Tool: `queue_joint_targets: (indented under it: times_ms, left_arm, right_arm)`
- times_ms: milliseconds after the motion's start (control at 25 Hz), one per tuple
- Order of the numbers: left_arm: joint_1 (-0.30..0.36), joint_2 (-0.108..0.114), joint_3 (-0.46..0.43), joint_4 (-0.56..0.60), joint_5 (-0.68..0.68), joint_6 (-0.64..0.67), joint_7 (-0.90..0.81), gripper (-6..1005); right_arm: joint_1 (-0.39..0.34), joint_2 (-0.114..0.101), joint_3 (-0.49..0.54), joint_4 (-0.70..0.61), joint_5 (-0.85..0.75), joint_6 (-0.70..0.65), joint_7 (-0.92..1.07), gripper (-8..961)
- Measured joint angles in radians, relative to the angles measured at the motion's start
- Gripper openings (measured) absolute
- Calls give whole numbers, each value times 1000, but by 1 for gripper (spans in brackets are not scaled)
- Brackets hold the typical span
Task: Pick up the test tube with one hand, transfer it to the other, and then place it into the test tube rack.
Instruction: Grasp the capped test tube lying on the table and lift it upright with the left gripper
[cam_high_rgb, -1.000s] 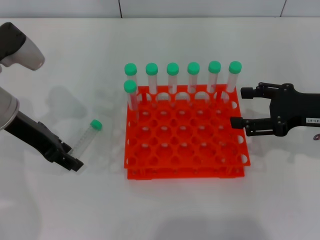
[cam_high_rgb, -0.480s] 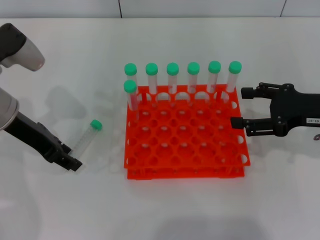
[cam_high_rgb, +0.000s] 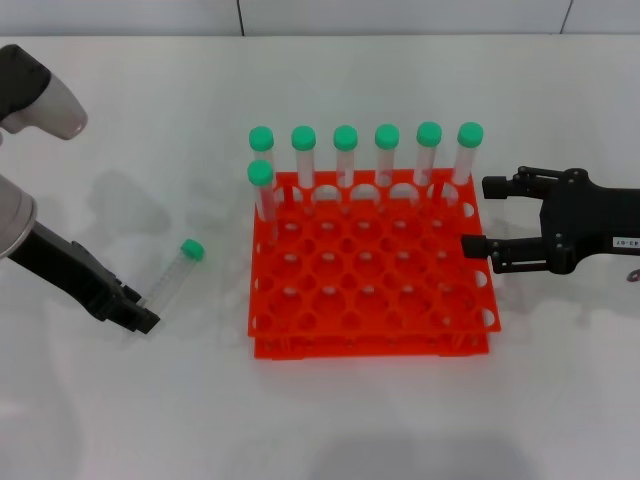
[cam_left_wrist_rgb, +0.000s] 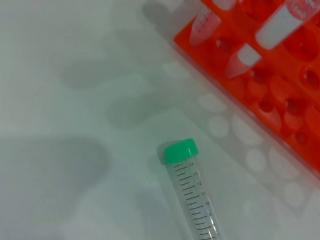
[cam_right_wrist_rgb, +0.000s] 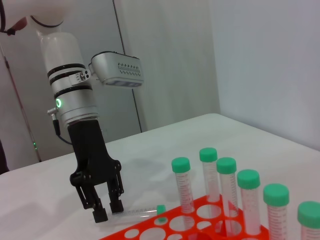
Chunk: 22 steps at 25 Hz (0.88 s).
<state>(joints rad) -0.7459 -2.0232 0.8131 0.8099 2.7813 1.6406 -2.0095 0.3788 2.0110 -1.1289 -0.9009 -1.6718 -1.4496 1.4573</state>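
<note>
The test tube (cam_high_rgb: 170, 277) lies on the white table left of the rack, its green cap (cam_high_rgb: 192, 250) pointing away from me. It also shows in the left wrist view (cam_left_wrist_rgb: 192, 200) and the right wrist view (cam_right_wrist_rgb: 140, 212). My left gripper (cam_high_rgb: 143, 321), unlabelled, is low over the table at the tube's bottom end. In the right wrist view (cam_right_wrist_rgb: 109, 211) its fingers stand apart and hold nothing. The orange-red test tube rack (cam_high_rgb: 370, 275) stands at the centre. My right gripper (cam_high_rgb: 478, 215), with the white label, is open and empty beside the rack's right edge.
Several identical green-capped tubes (cam_high_rgb: 346, 155) stand upright along the rack's far row, with one more (cam_high_rgb: 262, 190) in front of them at the left. The rack's other holes are open. The table's far edge meets a wall.
My left gripper has drawn back slightly to the left, away from the rack. The lying tube and my right gripper have not moved.
</note>
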Motion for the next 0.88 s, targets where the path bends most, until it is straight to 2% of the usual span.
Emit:
queue_joint_targets:
  times_ms: [640, 880]
  left_arm:
    - [0, 0, 1, 0, 7, -14, -5, 435]
    - [-4, -5, 13, 0, 14, -20, -7, 394]
  right_arm:
    - [0, 0, 0, -4, 5, 1, 0, 844]
    - [0, 0, 0, -2, 11, 2, -2, 839]
